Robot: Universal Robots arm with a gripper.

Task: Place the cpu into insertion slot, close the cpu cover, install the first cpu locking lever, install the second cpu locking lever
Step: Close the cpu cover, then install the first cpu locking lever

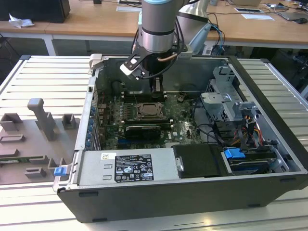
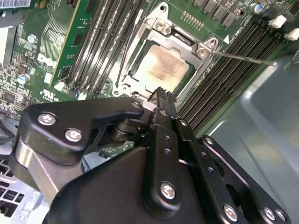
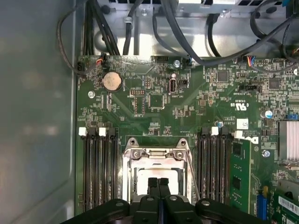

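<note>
The cpu (image 2: pixel 161 70) shows its pale metal top inside the insertion slot (image 1: pixel 149 111) on the green board. The silvery cpu cover (image 2: pixel 184 44) lies down around it, with the chip visible through its window. One thin locking lever (image 2: pixel 243 58) sticks out sideways from a corner of the socket, and another wire lever (image 3: pixel 193 172) runs along the socket's side. My gripper (image 3: pixel 159 183) hangs just above the socket's edge, its two black fingers (image 2: pixel 161 100) pressed together and holding nothing. In the exterior view the gripper (image 1: pixel 155 89) is just behind the socket.
Rows of memory slots (image 3: pixel 99 168) flank the socket on both sides. A black card (image 1: pixel 143 130) lies in front of it. The open case has a grey wall (image 3: pixel 37 116) close by, cables (image 1: pixel 211 132) and a drive cage (image 1: pixel 226 103) on the exterior view's right.
</note>
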